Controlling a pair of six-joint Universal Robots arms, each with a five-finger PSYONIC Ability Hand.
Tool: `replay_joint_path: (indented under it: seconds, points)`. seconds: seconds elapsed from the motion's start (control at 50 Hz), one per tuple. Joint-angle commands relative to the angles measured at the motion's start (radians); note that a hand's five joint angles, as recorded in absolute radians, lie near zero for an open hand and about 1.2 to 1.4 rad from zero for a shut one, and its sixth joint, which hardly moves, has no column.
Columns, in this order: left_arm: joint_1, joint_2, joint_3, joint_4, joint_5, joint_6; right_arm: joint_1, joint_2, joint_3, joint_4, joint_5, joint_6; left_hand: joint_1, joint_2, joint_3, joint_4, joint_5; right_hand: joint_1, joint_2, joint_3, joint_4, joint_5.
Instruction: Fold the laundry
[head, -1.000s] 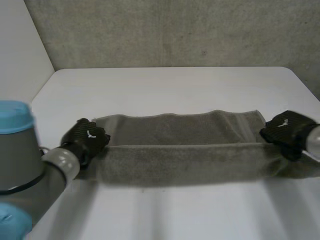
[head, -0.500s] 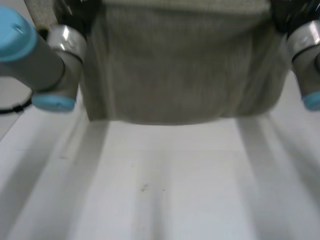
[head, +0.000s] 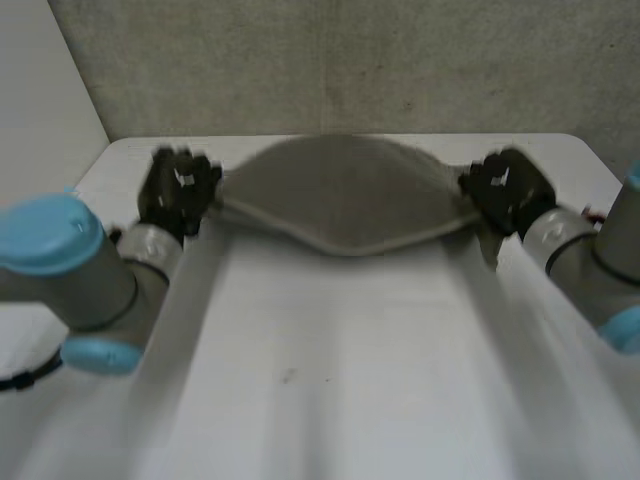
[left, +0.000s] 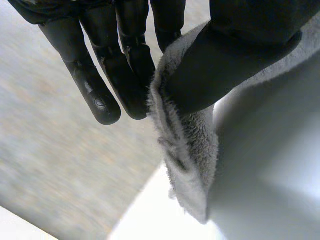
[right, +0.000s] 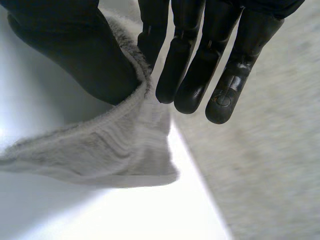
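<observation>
Head view: towel (head: 345, 195) spans left hand (head: 178, 190) to right hand (head: 510, 190), sagging over the counter's (head: 330, 380) far part.
Left wrist view: left hand pinches the towel's edge; this shallow bite could slip. Right wrist view: right hand pinches likewise; uneven lowering would skew the fold.

Plain grey-brown towel (head: 345, 195); black left hand (head: 178, 190), right hand (head: 505, 188); white table (head: 330, 380).

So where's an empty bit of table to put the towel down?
The white table from the towel to the near edge is bare. The far edge is crowded: left hand and right hand pinch the towel there.
</observation>
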Motion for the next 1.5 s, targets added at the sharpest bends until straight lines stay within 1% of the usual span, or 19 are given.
replay_joint_path:
  seconds: [0.02, 0.08, 0.16, 0.2, 0.26, 0.3, 0.36, 0.52, 0.74, 0.82, 0.94, 1.18, 1.2, 1.22, 1.24, 1.26, 1.28, 1.34, 1.5]
  points:
    - [0.002, -0.005, -0.164, 0.001, 0.01, 0.008, 0.0, 0.011, 0.131, 0.055, -0.005, -0.042, 0.193, 0.178, 0.18, 0.179, 0.18, 0.421, 0.219, 0.205, 0.204, 0.22]
    - [0.009, 0.034, -0.241, -0.04, 0.008, 0.017, -0.003, 0.001, 0.144, 0.098, -0.002, -0.066, 0.193, 0.178, 0.18, 0.179, 0.18, 0.421, 0.219, 0.205, 0.204, 0.22]
    - [0.014, 0.126, -0.312, -0.147, 0.005, 0.051, -0.035, -0.091, 0.164, 0.294, 0.001, -0.136, 0.193, 0.178, 0.18, 0.179, 0.18, 0.421, 0.219, 0.205, 0.204, 0.22]
    - [0.013, 0.219, -0.353, -0.308, -0.003, 0.11, -0.048, -0.13, 0.162, 0.374, 0.001, -0.159, 0.193, 0.178, 0.18, 0.179, 0.18, 0.421, 0.219, 0.205, 0.204, 0.22]
    - [0.011, 0.264, -0.365, -0.403, -0.003, 0.135, -0.075, -0.206, 0.145, 0.524, -0.004, -0.202, 0.193, 0.178, 0.18, 0.179, 0.18, 0.421, 0.219, 0.205, 0.204, 0.22]
    - [0.012, 0.348, -0.367, -0.58, -0.003, 0.154, -0.092, -0.243, 0.137, 0.588, -0.008, -0.221, 0.193, 0.178, 0.18, 0.179, 0.18, 0.421, 0.219, 0.205, 0.204, 0.22]
    - [0.014, 0.405, -0.348, -0.685, 0.005, 0.154, -0.121, -0.296, 0.118, 0.677, -0.011, -0.251, 0.193, 0.178, 0.18, 0.179, 0.18, 0.421, 0.219, 0.205, 0.204, 0.22]
    - [0.025, 0.398, -0.246, -0.592, 0.005, 0.151, -0.115, -0.268, 0.076, 0.618, -0.024, -0.256, 0.193, 0.178, 0.18, 0.179, 0.18, 0.421, 0.219, 0.205, 0.204, 0.22]
    - [0.029, 0.005, 0.018, -0.392, -0.001, 0.158, -0.014, 0.053, -0.126, 0.359, 0.079, -0.141, 0.193, 0.178, 0.18, 0.179, 0.18, 0.421, 0.219, 0.205, 0.204, 0.22]
    - [0.031, -0.095, 0.118, -0.341, -0.01, 0.155, 0.006, 0.181, -0.209, 0.174, 0.093, -0.096, 0.193, 0.178, 0.18, 0.179, 0.18, 0.421, 0.219, 0.205, 0.204, 0.22]
    - [0.028, -0.25, 0.285, -0.197, -0.088, 0.155, 0.041, 0.342, -0.351, -0.026, 0.139, -0.098, 0.193, 0.178, 0.18, 0.179, 0.18, 0.421, 0.219, 0.205, 0.204, 0.22]
    - [0.023, -0.423, 0.538, -0.134, -0.128, 0.163, 0.053, 0.574, -0.6, -0.08, 0.134, -0.092, 0.193, 0.178, 0.18, 0.179, 0.18, 0.421, 0.219, 0.205, 0.204, 0.22]
    - [0.023, -0.423, 0.538, -0.134, -0.128, 0.163, 0.056, 0.585, -0.608, -0.081, 0.13, -0.092, 0.193, 0.178, 0.18, 0.179, 0.18, 0.003, -0.198, -0.213, -0.213, -0.198]
    - [0.023, -0.428, 0.537, -0.133, -0.125, 0.161, 0.064, 0.59, -0.611, -0.081, 0.134, -0.092, -0.211, -0.225, -0.224, -0.225, -0.223, -0.719, -0.92, -0.935, -0.935, -0.92]
    - [0.023, -0.428, 0.532, -0.134, -0.127, 0.161, 0.064, 0.59, -0.611, -0.081, 0.134, -0.092, -0.808, -0.822, -0.821, -0.822, -0.82, -0.726, -0.928, -0.942, -0.943, -0.927]
    - [0.023, -0.428, 0.532, -0.134, -0.127, 0.161, 0.072, 0.587, -0.611, -0.081, 0.139, -0.089, -0.814, -0.828, -0.827, -0.828, -0.826, -0.801, -1.003, -1.017, -1.018, -1.002]
    - [0.023, -0.423, 0.525, -0.134, -0.13, 0.158, 0.072, 0.587, -0.611, -0.081, 0.139, -0.089, -1.029, -1.043, -1.042, -1.043, -1.041, -0.801, -1.003, -1.017, -1.018, -1.002]
    - [0.014, -0.4, 0.497, -0.136, -0.133, 0.154, 0.076, 0.553, -0.59, -0.074, 0.148, -0.078, -1.029, -1.043, -1.042, -1.043, -1.041, -0.801, -1.003, -1.017, -1.018, -1.002]
    - [0.002, -0.209, 0.339, -0.137, -0.133, 0.111, 0.07, 0.28, -0.369, -0.063, 0.157, 0.097, -1.029, -1.043, -1.042, -1.043, -1.041, -0.801, -1.003, -1.017, -1.018, -1.002]
